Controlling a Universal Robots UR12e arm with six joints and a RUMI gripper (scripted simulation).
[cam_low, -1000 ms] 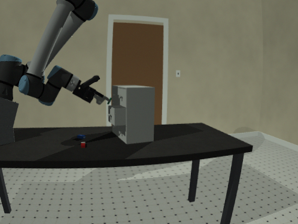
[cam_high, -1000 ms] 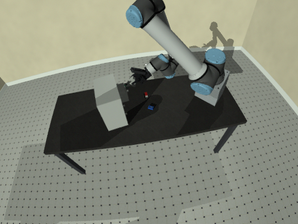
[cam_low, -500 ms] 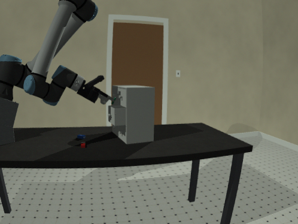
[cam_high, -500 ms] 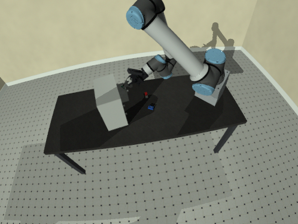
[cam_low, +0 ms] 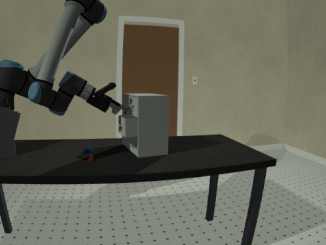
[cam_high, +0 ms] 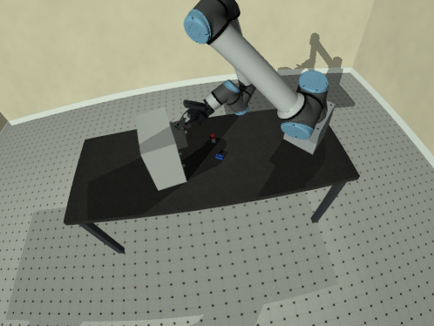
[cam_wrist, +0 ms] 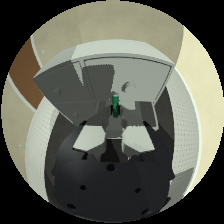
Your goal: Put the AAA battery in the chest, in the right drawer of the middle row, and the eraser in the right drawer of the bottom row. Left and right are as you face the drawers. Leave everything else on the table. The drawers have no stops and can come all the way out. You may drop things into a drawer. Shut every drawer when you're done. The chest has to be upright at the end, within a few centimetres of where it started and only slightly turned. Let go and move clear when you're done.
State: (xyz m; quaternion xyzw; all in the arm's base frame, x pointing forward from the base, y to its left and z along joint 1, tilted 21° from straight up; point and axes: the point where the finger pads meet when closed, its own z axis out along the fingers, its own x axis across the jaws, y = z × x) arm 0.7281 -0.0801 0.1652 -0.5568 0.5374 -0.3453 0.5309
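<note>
The grey chest (cam_low: 148,124) stands upright on the black table, and it also shows in the top view (cam_high: 159,148). One drawer (cam_low: 126,126) in its middle row is pulled out toward the arm. My gripper (cam_low: 122,108) is right at the chest's front, above that open drawer. It is shut on the green AAA battery (cam_wrist: 116,104), which sticks out past the fingertips and also shows in the exterior view (cam_low: 127,107). A small red object (cam_high: 213,137) and a small blue object (cam_high: 220,156) lie on the table in front of the chest. I cannot tell which one is the eraser.
The arm's base block (cam_high: 311,131) stands at the table's far right end in the top view. The chest's front (cam_wrist: 120,82) fills the wrist view, with a round knob (cam_wrist: 129,86) on a drawer just behind the battery.
</note>
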